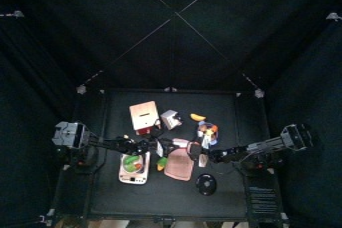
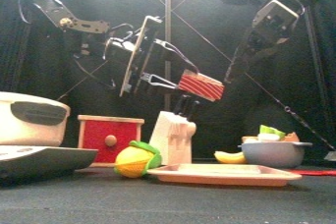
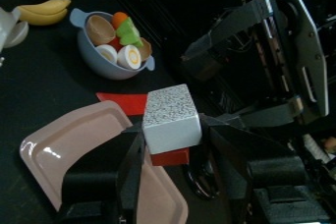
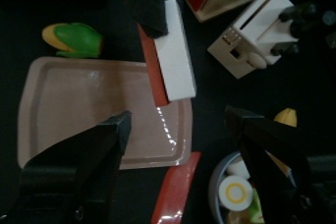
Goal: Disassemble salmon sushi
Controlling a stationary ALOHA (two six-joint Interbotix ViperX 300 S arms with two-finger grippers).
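Note:
The salmon sushi (image 2: 199, 86), a red striped slab on a white block, hangs in the air above the pink tray (image 2: 223, 175). My left gripper (image 3: 171, 138) is shut on its speckled white block (image 3: 172, 118). In the right wrist view the sushi (image 4: 172, 53) shows side-on, with its red slab along one edge. My right gripper (image 4: 180, 122) is open, with nothing between its jaws, and faces the sushi from a short distance. In the front view the right gripper (image 2: 266, 27) hangs higher, to the right of the sushi.
A white knife block (image 2: 172, 135) and a red-fronted tan box (image 2: 109, 136) stand behind the tray. A yellow-green fruit (image 2: 136, 159) lies at the tray's left. A bowl of toy food (image 2: 276, 149), a banana (image 2: 230, 156) and a red toy knife are on the right. A white appliance (image 2: 29, 120) stands at the far left.

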